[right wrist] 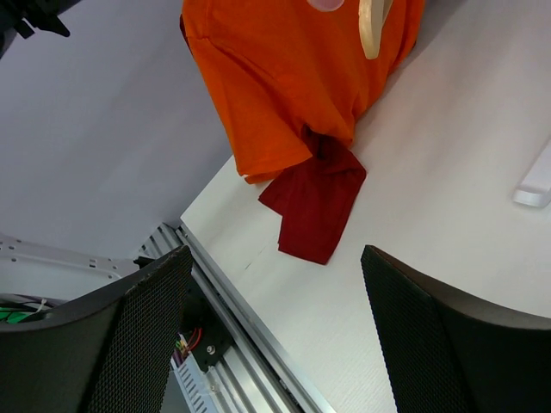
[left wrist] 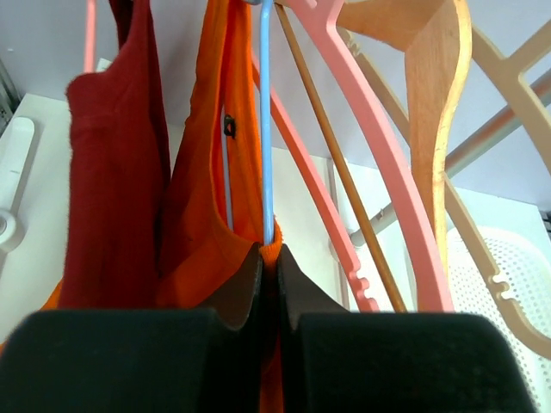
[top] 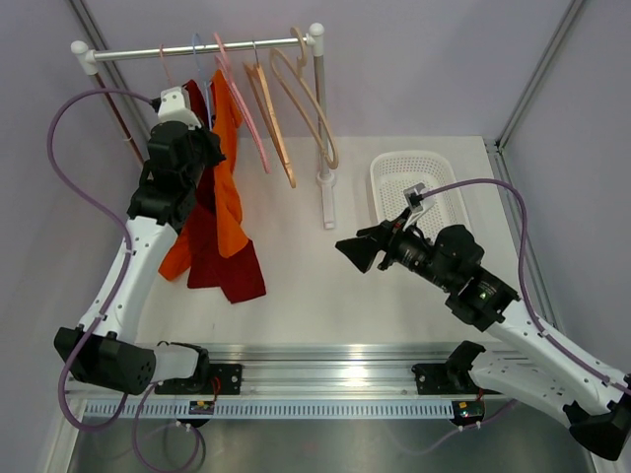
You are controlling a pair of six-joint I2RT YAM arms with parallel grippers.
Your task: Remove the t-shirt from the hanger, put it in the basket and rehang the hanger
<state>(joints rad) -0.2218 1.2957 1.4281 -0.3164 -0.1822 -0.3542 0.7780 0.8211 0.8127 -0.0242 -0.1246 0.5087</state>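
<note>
An orange t-shirt (top: 229,187) hangs on a thin blue hanger (top: 198,49) on the rail at the back left, with its hem on the table. My left gripper (top: 207,146) is up at its neck. In the left wrist view the gripper (left wrist: 269,251) is shut on the orange t-shirt's (left wrist: 207,215) collar edge, right beside the blue hanger wire (left wrist: 265,112). My right gripper (top: 353,252) is open and empty over the table's middle, pointing left. Its wrist view shows the gripper (right wrist: 275,258) wide open with the orange t-shirt (right wrist: 293,77) far off.
A dark red t-shirt (top: 222,261) hangs left of and behind the orange one and trails on the table. Empty pink (top: 242,108) and wooden hangers (top: 274,123) hang to the right. The rack post (top: 323,148) stands mid-table. A white basket (top: 419,192) is at the back right.
</note>
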